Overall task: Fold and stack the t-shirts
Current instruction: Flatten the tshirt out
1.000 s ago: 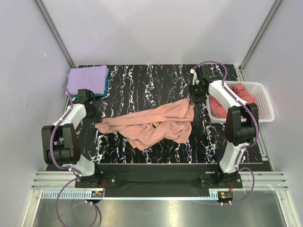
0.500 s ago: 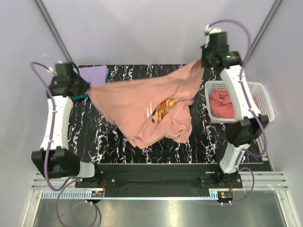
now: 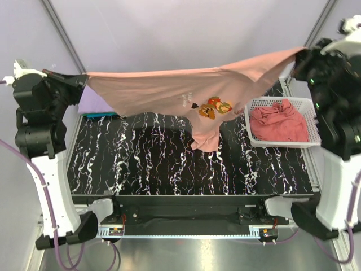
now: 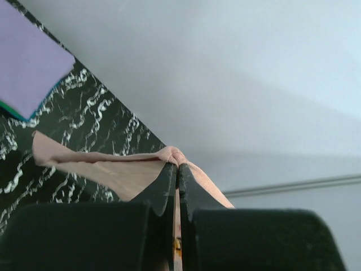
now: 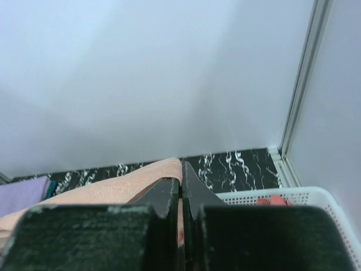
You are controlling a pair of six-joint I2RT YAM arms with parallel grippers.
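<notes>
Both arms have swung higher and wider, pulling the salmon t-shirt (image 3: 163, 90) taut in the air above the surface (image 3: 141, 164). At 10 o'clock the left pincer (image 3: 79, 81) and at 2 o'clock the right pincer (image 3: 302, 56) each clamp an edge, and a fold dangles mid-span.

The salmon-pink t-shirt (image 3: 169, 90) is held stretched wide in the air above the table (image 3: 169, 164), with its orange-red chest print (image 3: 213, 107) shown and a fold hung down mid-span. A rose-pink t-shirt (image 3: 280, 121) is crumpled in the basket (image 3: 279, 144). A folded lavender t-shirt (image 3: 92, 105) is stacked on a teal t-shirt (image 4: 12, 110) at the table's far-left corner.
</notes>
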